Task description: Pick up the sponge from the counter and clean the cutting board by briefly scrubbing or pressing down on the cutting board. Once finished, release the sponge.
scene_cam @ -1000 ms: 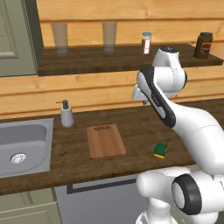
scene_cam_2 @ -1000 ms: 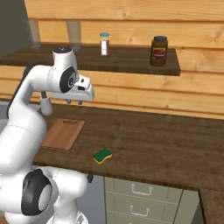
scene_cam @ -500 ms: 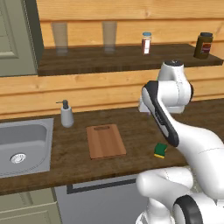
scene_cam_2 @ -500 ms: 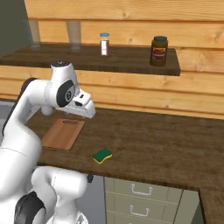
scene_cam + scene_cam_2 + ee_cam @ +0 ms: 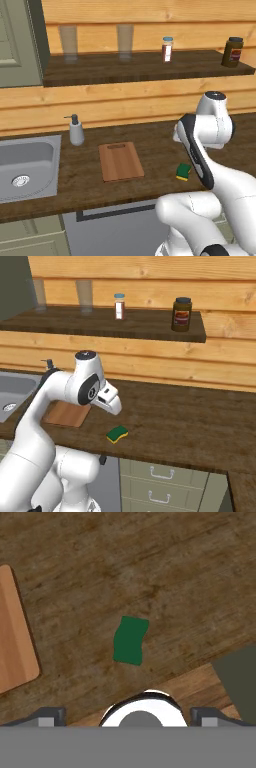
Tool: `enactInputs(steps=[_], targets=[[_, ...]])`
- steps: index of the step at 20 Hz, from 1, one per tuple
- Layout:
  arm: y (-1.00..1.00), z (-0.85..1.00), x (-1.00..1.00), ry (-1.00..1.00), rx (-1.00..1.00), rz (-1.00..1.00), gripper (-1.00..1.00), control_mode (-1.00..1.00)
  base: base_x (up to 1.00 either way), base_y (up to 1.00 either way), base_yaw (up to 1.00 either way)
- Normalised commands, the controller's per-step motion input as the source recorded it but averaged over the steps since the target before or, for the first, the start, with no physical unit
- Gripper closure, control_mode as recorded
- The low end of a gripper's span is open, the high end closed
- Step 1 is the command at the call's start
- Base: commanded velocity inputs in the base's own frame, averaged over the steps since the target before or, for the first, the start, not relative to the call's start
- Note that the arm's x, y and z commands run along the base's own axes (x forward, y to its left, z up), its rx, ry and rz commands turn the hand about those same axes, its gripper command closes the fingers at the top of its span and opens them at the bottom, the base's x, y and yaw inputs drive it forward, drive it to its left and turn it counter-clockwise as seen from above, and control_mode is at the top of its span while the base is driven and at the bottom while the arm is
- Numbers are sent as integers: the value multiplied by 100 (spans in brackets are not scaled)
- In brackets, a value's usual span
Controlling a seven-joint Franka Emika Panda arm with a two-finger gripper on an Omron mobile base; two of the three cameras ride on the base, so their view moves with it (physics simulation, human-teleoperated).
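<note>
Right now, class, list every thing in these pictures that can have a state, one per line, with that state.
sponge: flat on the counter, green side up, not held.
cutting board: flat on the counter, bare, apart from the sponge.
gripper: open, above the sponge, holding nothing.
soap dispenser: upright beside the sink.
two glasses: upright on the shelf.
dark jar: upright, lidded.
small bottle: upright, capped.

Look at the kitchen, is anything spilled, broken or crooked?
Nothing stands out. The small green-topped yellow sponge lies flat on the dark brown wooden counter, apart from the reddish-brown wooden cutting board, which also lies flat. The white soap dispenser stands upright by the steel sink. Nothing is spilled.
</note>
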Motion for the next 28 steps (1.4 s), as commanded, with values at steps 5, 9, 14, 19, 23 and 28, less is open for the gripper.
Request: enactInputs(steps=[5, 9, 14, 19, 23, 28], targets=[[-1, -16, 2, 0, 0, 0, -100, -100, 0, 0, 0], [0, -33, 9, 0, 0, 0, -100, -100, 0, 0, 0], [0, -44, 17, 0, 0, 0, -100, -100, 0, 0, 0], [-3, -35, 27, 0, 0, 0, -100, -100, 0, 0, 0], [-18, -32, 14, 0, 0, 0, -100, -100, 0, 0, 0], [-11, -26, 16, 0, 0, 0, -100, -100, 0, 0, 0]])
